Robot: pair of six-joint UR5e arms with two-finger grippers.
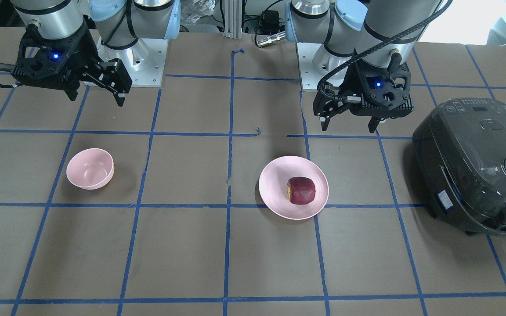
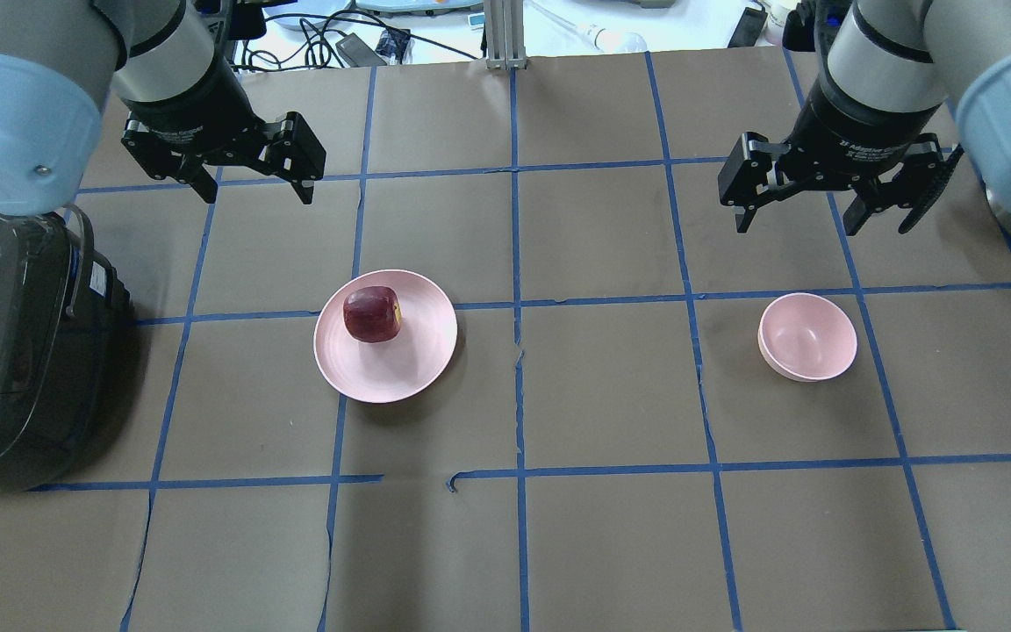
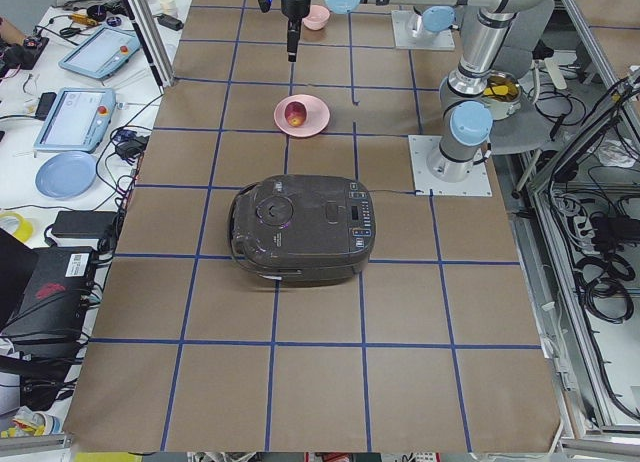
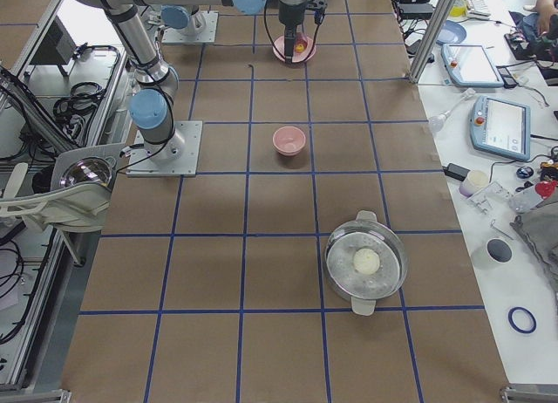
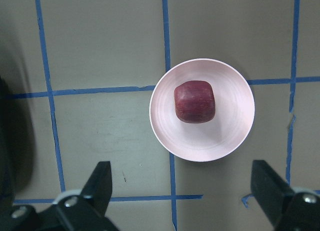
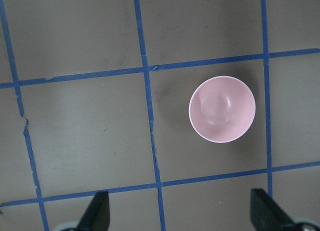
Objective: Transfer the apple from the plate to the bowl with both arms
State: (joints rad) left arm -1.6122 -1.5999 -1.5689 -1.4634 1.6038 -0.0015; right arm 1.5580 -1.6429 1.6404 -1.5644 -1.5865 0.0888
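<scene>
Your left gripper [image 2: 255, 191] hangs spread wide with nothing in it, near the plate [image 2: 400, 373] where the apple [image 2: 372, 313] sits. Right gripper [image 2: 797, 226], same deal, fingers apart near the bowl [image 2: 808, 336] on the table [image 2: 611, 395].

Six cameras cover one desk [image 2: 611, 544]. The overhead camera looks forward and down; the front-facing one looks back at it from across the desk, steeply down. Both take in the plate [image 2: 383, 373] and the bowl [image 2: 808, 338]. Two end cameras look along the desk from farther off. Each wrist camera looks straight down at closer range, the left over the plate and the right over the bowl.
</scene>
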